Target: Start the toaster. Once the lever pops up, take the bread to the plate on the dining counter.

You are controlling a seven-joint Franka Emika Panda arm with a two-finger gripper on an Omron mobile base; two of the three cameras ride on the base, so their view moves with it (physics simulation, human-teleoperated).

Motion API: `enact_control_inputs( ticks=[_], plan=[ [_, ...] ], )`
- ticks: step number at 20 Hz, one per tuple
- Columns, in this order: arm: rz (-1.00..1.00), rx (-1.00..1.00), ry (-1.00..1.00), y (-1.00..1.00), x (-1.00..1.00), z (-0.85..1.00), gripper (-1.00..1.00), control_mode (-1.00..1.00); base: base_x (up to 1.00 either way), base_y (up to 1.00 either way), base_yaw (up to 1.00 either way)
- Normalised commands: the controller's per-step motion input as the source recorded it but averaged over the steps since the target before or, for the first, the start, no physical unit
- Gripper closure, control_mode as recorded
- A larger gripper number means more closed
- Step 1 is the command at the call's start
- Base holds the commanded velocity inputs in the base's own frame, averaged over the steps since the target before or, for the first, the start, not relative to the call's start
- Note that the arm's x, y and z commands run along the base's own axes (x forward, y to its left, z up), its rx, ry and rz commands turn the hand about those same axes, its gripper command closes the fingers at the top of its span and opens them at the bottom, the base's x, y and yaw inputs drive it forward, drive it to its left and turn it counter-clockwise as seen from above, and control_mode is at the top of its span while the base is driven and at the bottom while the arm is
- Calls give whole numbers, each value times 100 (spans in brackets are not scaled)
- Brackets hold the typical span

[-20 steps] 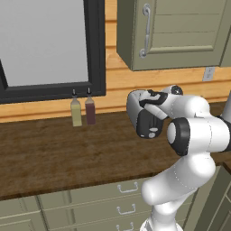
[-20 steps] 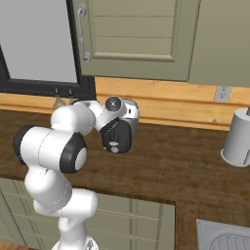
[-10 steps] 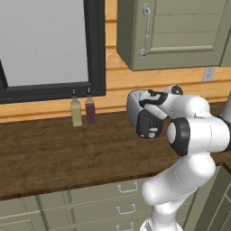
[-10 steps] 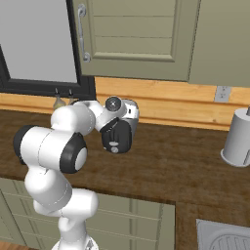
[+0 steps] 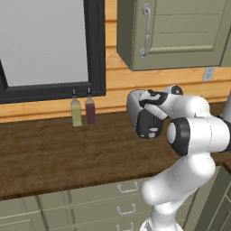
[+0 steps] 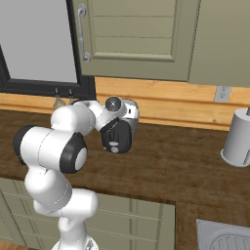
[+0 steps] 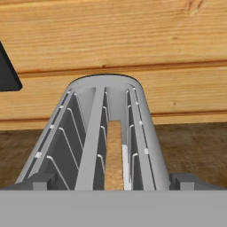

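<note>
The toaster point(image 7: 111, 133) is seen from above and close up in the hand view, a silver-grey box with two long slots, standing against the wood-plank wall. The bread point(image 7: 114, 155), a thin tan slice, sits down inside the right slot. My gripper point(image 7: 113, 184) hovers just above the toaster's near end, open, with one dark fingertip point(image 7: 39, 181) on each side of the body and nothing between them. In both base views my hand point(image 5: 146, 122) point(image 6: 117, 136) points at the wall and partly covers the toaster. The plate and the dining counter are out of view.
Two small bottles point(image 5: 76, 113) point(image 5: 90, 110) stand left of my hand under a black-framed window point(image 5: 94, 49). A wall cabinet point(image 5: 176, 31) hangs overhead. On the wood countertop over drawers point(image 5: 54, 158), a paper towel roll stands to the right, with a sink point(image 6: 224, 237) at the front right.
</note>
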Motion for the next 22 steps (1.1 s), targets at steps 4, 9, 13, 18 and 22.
enact_control_inputs(
  ticks=[4, 9, 13, 18, 22],
  plan=[
    [0, 0, 0, 0, 0, 0, -100, -100, 0, 0, 0],
    [0, 0, 0, 0, 0, 0, -100, -100, 0, 0, 0],
    [0, 0, 0, 0, 0, 0, -100, -100, 0, 0, 0],
    [0, 0, 0, 0, 0, 0, -100, -100, 0, 0, 0],
    [0, 0, 0, 0, 0, 0, -100, -100, 0, 0, 0]
  ],
)
